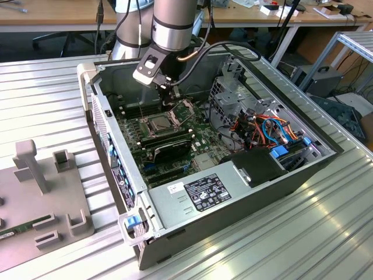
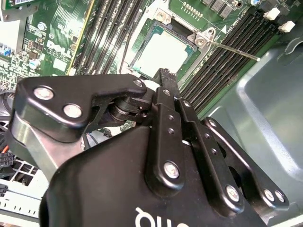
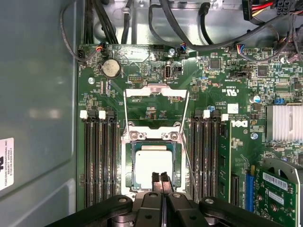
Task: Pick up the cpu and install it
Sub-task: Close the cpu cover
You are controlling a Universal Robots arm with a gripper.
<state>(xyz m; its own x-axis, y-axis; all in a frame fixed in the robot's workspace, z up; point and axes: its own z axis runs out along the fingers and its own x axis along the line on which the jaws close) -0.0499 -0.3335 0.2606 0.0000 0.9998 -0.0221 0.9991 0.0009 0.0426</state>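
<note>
The black two-fingered gripper (image 3: 161, 176) is hovering, jaws pinched together on nothing, right above one edge of the small flat silver-grey square cpu (image 3: 151, 163), which is lying seated inside the open square metal socket frame (image 3: 142, 135).

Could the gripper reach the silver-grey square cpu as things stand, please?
Probably yes: the hinged metal plate stands open, the silver-grey square cpu lies bare in its socket, and the gripper hovers at its edge.

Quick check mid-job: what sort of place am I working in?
Probably an electronics lab or workshop: an opened computer case lies on a ribbed metal table, with wooden desks carrying cables and gear behind.
</note>
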